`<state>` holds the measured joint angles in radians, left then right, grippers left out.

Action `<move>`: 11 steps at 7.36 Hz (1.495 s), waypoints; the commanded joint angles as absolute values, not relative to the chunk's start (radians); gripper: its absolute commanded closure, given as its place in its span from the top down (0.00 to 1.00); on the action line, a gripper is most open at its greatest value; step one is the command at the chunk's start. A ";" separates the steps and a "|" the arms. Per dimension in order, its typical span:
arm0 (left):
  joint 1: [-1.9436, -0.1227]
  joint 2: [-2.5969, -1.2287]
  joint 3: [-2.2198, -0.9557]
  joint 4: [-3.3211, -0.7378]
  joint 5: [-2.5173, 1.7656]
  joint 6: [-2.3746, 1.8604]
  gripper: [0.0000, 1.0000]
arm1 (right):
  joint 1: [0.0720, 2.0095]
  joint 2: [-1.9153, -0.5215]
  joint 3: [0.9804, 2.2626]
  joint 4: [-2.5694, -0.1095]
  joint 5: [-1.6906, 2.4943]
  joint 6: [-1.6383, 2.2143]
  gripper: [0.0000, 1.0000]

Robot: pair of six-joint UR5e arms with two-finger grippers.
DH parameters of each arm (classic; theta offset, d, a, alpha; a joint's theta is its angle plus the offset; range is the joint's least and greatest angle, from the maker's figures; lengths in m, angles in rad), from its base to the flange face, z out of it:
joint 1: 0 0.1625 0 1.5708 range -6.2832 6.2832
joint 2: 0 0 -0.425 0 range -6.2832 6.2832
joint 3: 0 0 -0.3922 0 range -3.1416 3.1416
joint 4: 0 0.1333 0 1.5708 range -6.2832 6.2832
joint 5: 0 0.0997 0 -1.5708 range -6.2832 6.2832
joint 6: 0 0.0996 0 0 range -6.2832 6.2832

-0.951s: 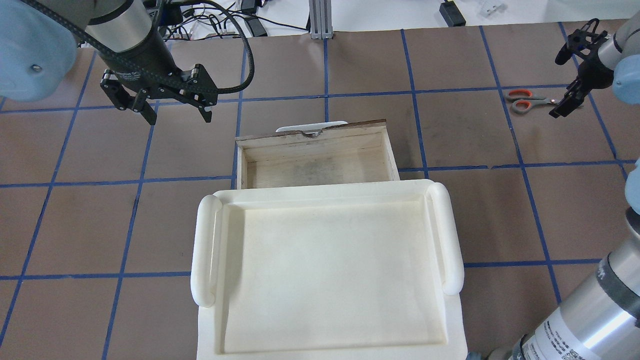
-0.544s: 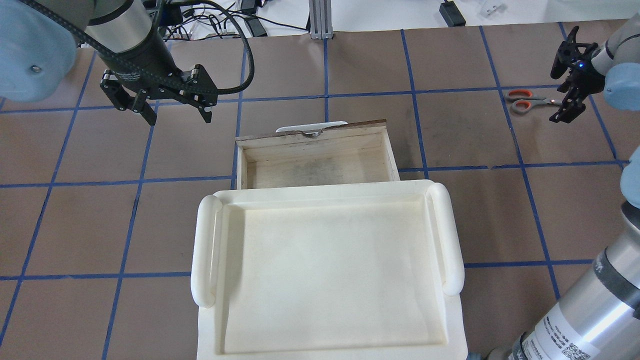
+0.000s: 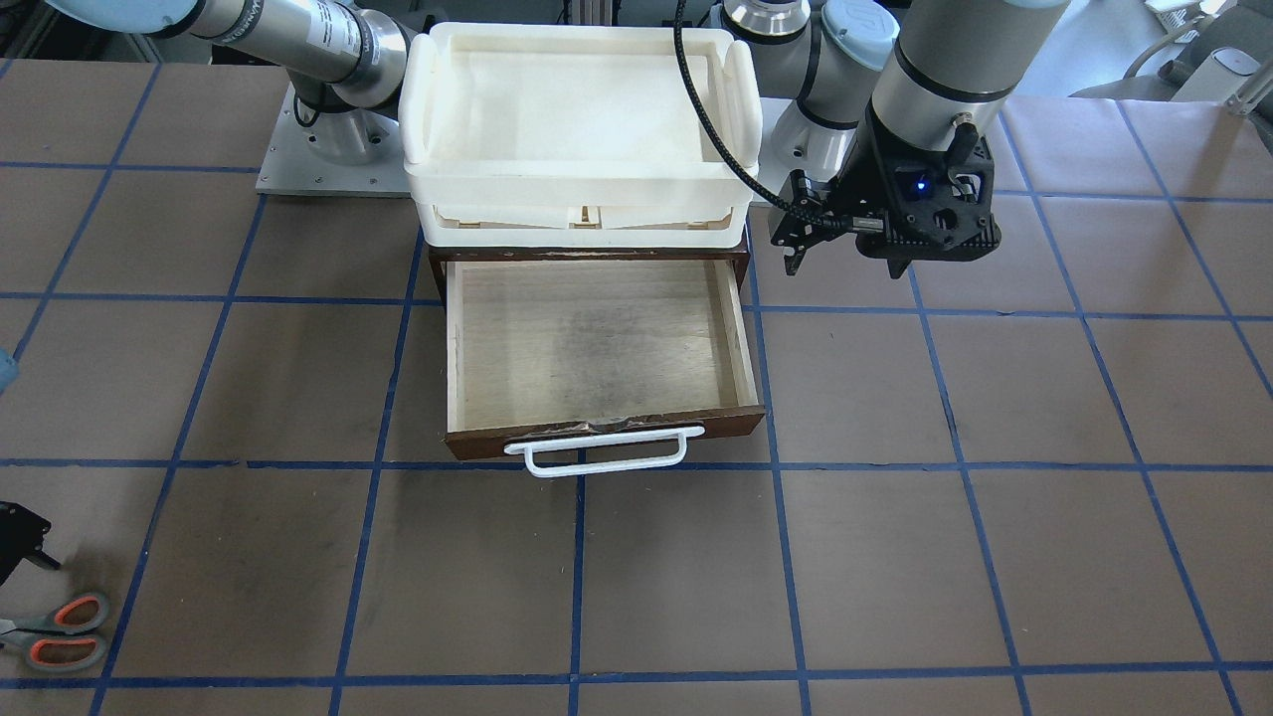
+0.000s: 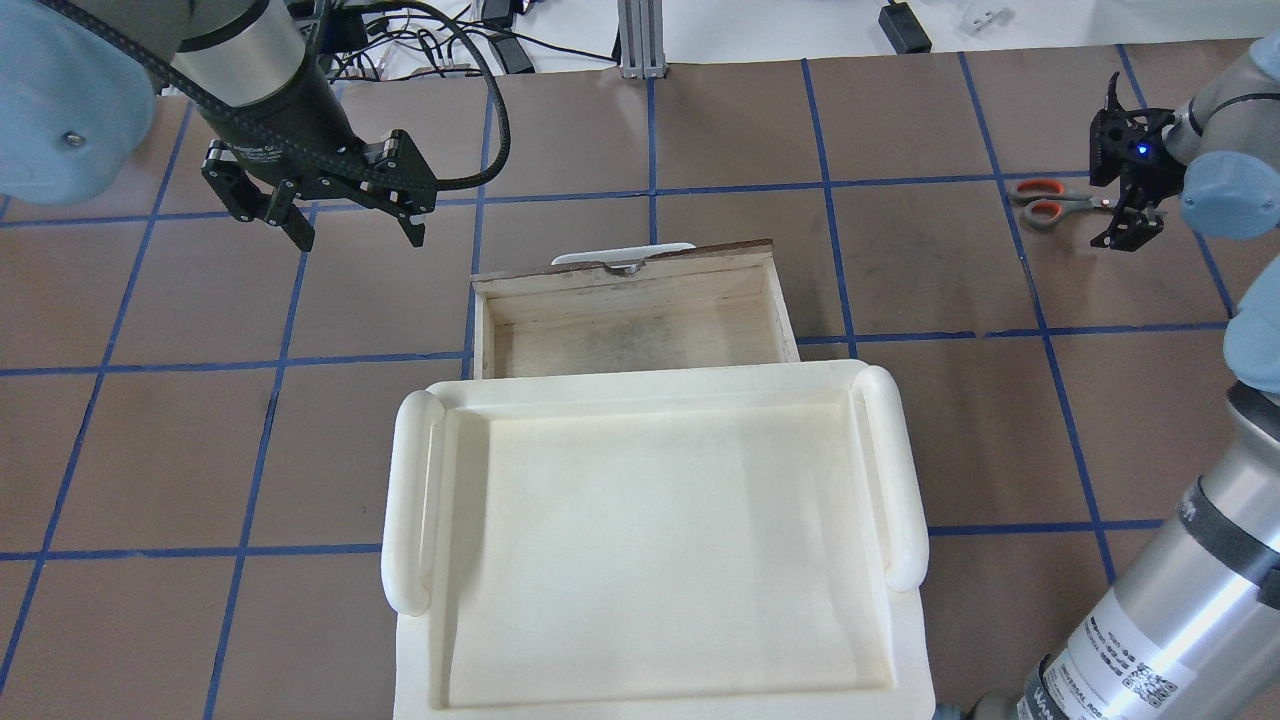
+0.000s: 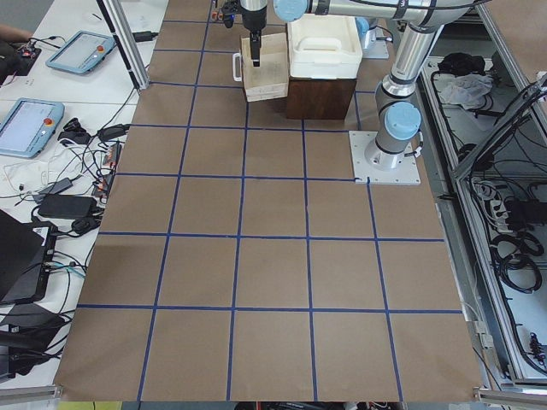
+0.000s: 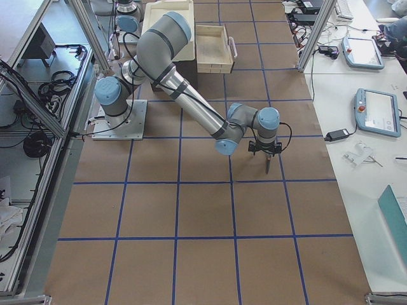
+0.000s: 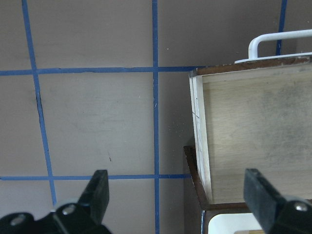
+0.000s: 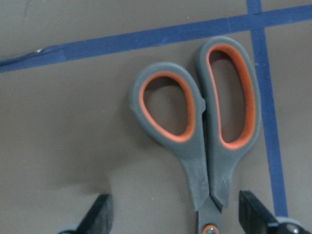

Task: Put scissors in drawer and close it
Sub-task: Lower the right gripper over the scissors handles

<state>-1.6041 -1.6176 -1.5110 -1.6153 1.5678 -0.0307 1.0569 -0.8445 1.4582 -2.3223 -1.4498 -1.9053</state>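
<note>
The scissors [image 4: 1048, 201] lie flat on the brown table at the far right, with grey handles lined orange and blades pointing right. They also show in the front view [image 3: 58, 630] and close up in the right wrist view [image 8: 202, 126]. My right gripper [image 4: 1116, 205] is open and hangs over them, one finger on each side of the pivot [image 8: 209, 228]. The drawer [image 4: 640, 325] is pulled out and holds nothing; its white handle [image 3: 597, 453] faces away from me. My left gripper [image 4: 358, 236] is open and empty, above the table left of the drawer.
A cream-white plastic tray [image 4: 410, 500] sits on top of the dark cabinet [image 3: 436, 261] that houses the drawer. Blue tape lines grid the table. Cables and a metal post [image 4: 636, 40] lie beyond the far edge.
My right gripper has turned and shifted slightly left over the scissors' blade end. The left arm, the drawer and the scissors have not moved.
</note>
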 commanded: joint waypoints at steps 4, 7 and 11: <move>-1.605 -1.618 -1.511 -1.615 1.568 -0.032 1.00 | 1.058 -0.821 1.370 -2.209 -1.463 -1.898 0.75; -1.606 -1.620 -1.511 -1.615 1.568 -0.032 1.00 | 1.061 -0.827 1.358 -2.186 -1.463 -1.899 0.65; -1.606 -1.624 -1.511 -1.615 1.568 -0.032 1.00 | 1.062 -0.815 1.338 -2.154 -1.466 -1.899 0.60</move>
